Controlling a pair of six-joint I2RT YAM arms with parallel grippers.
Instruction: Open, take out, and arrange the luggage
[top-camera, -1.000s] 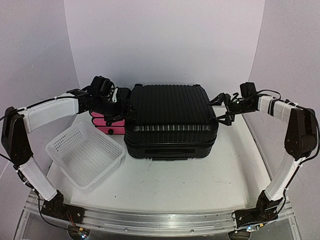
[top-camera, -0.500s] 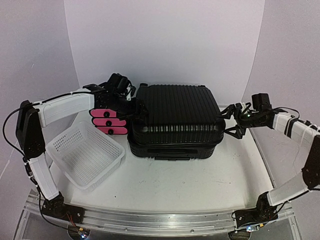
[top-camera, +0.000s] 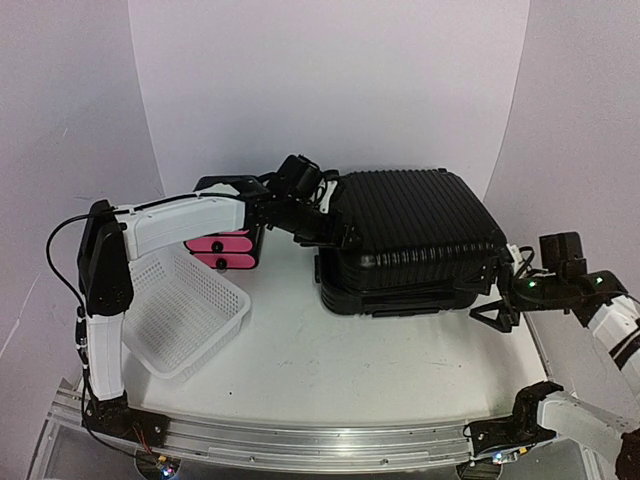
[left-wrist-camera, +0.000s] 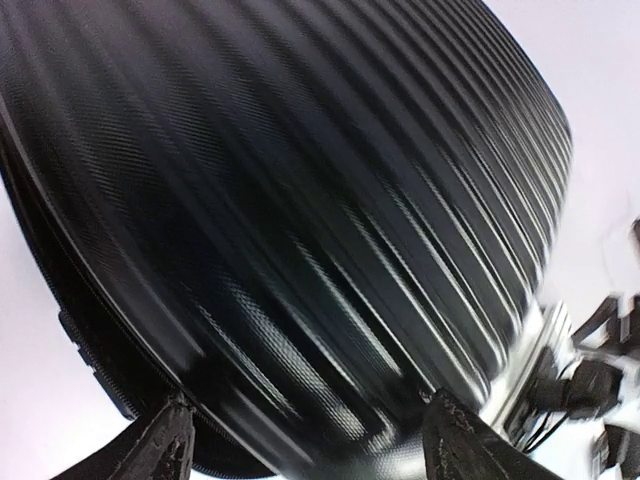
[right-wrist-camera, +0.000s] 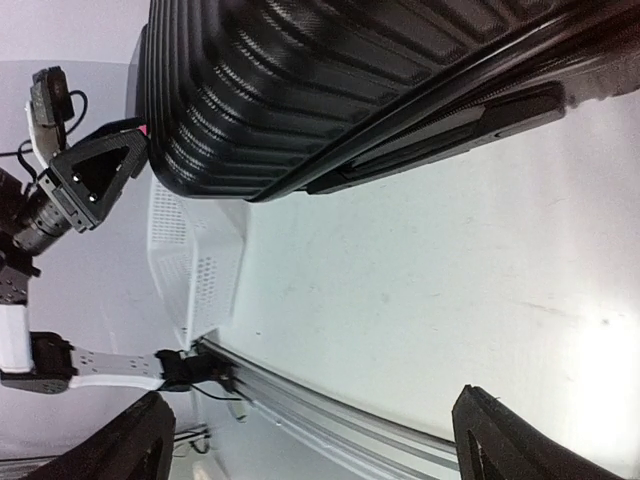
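Observation:
The luggage (top-camera: 415, 235), a large black ribbed hard-shell suitcase, lies closed on the table at the right of centre. It fills the left wrist view (left-wrist-camera: 300, 200) and shows at the top of the right wrist view (right-wrist-camera: 330, 90). My left gripper (top-camera: 335, 235) is open and presses against the suitcase's left side, with the ribbed shell between its fingers (left-wrist-camera: 165, 450). My right gripper (top-camera: 498, 300) is open and empty, beside the suitcase's front right corner, apart from it.
A white mesh basket (top-camera: 175, 310) sits tilted at the left front. A small black box with pink drawers (top-camera: 225, 250) stands behind it, left of the suitcase. The right wall is close to the suitcase.
The suitcase has slid to the right, pushed by my left gripper, which reached far to the right. My right arm has pulled back toward the front right.

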